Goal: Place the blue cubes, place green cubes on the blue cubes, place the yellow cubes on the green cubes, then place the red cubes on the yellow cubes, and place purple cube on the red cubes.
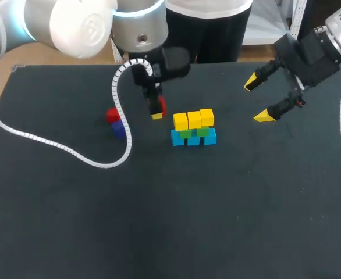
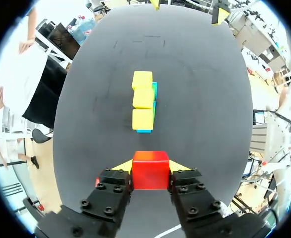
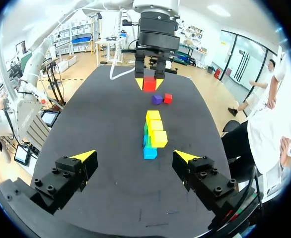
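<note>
Clamped in my left gripper (image 2: 151, 167), the red cube (image 2: 150, 173) hangs just left of the stack (image 1: 194, 130), whose yellow cubes (image 2: 143, 101) sit not quite in line, so I'd worry an off-centre release tips it off or nudges them; my right gripper (image 3: 134, 155) hangs at the right, fingers spread apart.

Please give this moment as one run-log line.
left gripper: shut on red cube | right gripper: open, empty | stack: blue, green, yellow layers placed | loose: second red cube, purple cube
</note>
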Action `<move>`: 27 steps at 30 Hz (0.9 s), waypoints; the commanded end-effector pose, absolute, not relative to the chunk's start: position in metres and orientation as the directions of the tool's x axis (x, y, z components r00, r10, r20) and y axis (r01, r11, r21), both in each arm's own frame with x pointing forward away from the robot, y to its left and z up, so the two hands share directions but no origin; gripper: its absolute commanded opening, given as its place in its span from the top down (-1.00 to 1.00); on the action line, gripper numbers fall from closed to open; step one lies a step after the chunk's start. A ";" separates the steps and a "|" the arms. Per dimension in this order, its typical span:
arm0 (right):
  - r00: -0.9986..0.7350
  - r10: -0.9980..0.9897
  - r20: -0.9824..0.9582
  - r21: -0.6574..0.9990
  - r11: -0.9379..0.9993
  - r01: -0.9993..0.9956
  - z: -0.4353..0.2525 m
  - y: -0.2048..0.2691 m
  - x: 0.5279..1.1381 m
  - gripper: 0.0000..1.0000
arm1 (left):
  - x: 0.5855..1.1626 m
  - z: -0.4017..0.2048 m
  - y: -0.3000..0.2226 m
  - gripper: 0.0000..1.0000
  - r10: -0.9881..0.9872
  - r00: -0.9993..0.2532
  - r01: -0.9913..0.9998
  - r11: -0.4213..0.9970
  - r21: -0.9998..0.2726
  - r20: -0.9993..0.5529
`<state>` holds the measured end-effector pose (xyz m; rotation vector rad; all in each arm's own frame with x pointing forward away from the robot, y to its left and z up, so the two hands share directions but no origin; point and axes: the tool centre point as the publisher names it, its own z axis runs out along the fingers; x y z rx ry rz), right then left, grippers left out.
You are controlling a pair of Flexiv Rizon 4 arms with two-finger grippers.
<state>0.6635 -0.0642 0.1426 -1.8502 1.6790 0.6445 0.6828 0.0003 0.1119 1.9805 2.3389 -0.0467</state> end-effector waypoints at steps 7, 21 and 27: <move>0.103 -0.728 -0.678 -0.081 -0.066 -0.995 0.142 -0.064 0.664 -1.00 | 0.691 0.112 -0.015 1.00 0.983 -0.160 0.987 0.161 0.006 -0.087; 0.103 -0.728 -0.678 -0.081 -0.066 -0.995 0.142 -0.064 0.664 -1.00 | 0.682 0.110 -0.035 1.00 0.984 -0.141 0.990 0.141 -0.011 -0.111; 0.103 -0.728 -0.678 -0.081 -0.066 -0.995 0.142 -0.064 0.664 -1.00 | 0.682 0.113 -0.044 1.00 0.985 -0.123 0.992 0.124 -0.005 -0.122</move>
